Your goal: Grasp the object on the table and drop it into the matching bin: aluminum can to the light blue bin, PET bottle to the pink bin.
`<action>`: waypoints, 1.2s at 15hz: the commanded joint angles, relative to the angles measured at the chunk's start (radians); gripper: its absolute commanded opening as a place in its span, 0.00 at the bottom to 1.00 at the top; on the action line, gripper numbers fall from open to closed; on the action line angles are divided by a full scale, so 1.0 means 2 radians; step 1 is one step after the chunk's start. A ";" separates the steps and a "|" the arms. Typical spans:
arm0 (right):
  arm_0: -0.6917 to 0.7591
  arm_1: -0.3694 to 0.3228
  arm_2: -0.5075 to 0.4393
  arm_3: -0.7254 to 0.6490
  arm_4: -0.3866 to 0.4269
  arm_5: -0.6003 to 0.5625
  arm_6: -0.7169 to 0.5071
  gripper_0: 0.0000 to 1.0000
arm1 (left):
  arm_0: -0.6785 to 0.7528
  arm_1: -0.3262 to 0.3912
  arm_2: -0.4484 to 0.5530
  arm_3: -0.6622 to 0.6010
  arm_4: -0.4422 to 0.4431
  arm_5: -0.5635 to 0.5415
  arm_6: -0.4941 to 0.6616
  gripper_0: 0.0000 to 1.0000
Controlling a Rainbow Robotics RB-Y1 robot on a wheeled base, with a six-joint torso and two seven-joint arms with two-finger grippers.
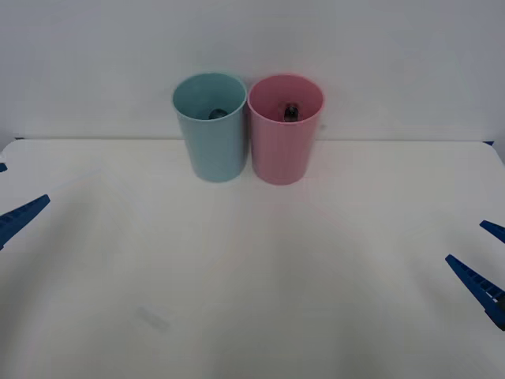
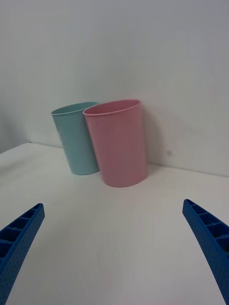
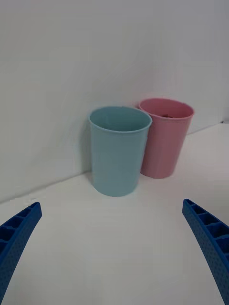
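The pink bin and the light blue bin stand upright, touching side by side, at the far edge of the white table. Down inside the pink bin lies a small dark-topped thing that looks like the PET bottle. A small greyish item rests in the light blue bin. My left gripper is open at the table's left edge, and my right gripper is open at the right edge. Both are far from the bins and hold nothing.
A plain white wall rises directly behind the two bins. A faint smudge marks the tabletop near the front left. Bare white surface stretches between the grippers and the bins.
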 commanded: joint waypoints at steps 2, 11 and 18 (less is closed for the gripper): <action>0.000 0.000 0.000 0.000 0.000 0.000 0.000 1.00 | 0.077 -0.032 0.014 -0.045 0.011 0.000 -0.026 1.00; 0.000 0.000 0.000 0.000 0.000 0.000 0.000 1.00 | 0.126 -0.077 0.000 -0.046 0.039 0.002 -0.099 1.00; 0.000 0.000 0.000 0.000 0.000 0.000 0.000 1.00 | 0.130 -0.078 0.002 -0.045 0.037 0.008 -0.100 1.00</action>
